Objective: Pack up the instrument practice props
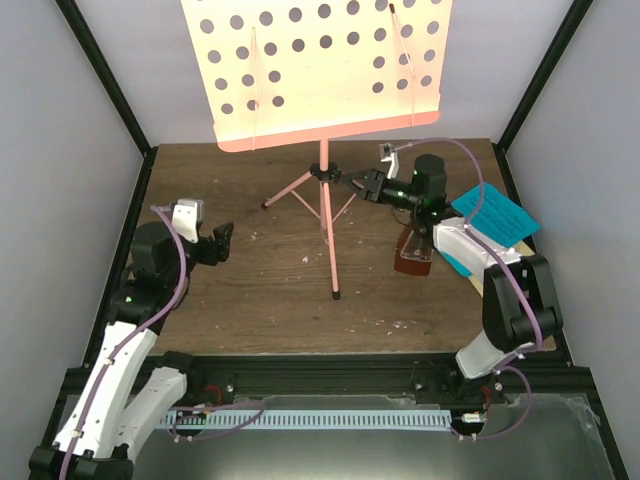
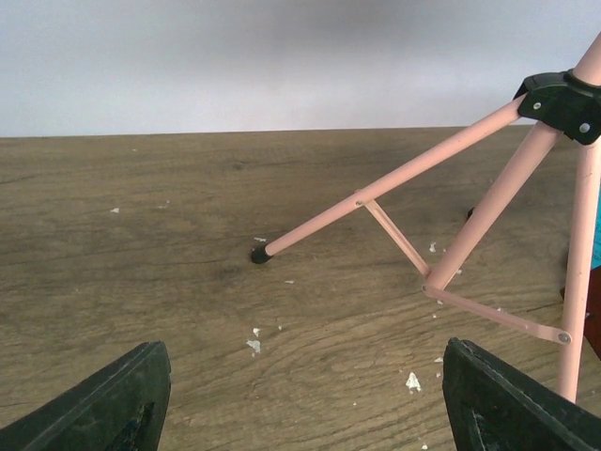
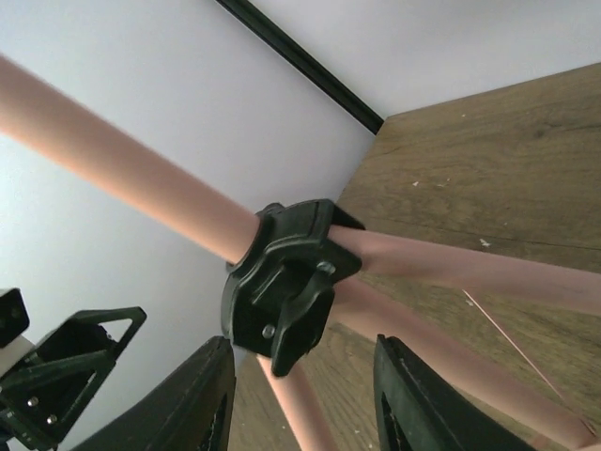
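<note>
The left tool [image 1: 222, 240] hangs wide open and empty over the left side of the worktop [image 1: 250, 290]. At far centre stands the pink tripod music stand [image 1: 325, 70], its desk dotted with holes. The right tool [image 1: 352, 183], half open, has its fingertips at the black hub [image 3: 282, 291] without gripping. Further right lie the reddish-brown metronome [image 1: 415, 258] and blue sheet-music pages [image 1: 492, 215].

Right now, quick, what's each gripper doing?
Left gripper: open, empty.
Right gripper: jaws around the black hub of the music stand; grip cannot be told.

Pink tripod music stand with hole-dotted desk [image 1: 320, 70] upright mid-table; blue sheet-music pages [image 1: 495, 215] right; reddish-brown object [image 1: 412, 258], probably the metronome, adjacent.
</note>
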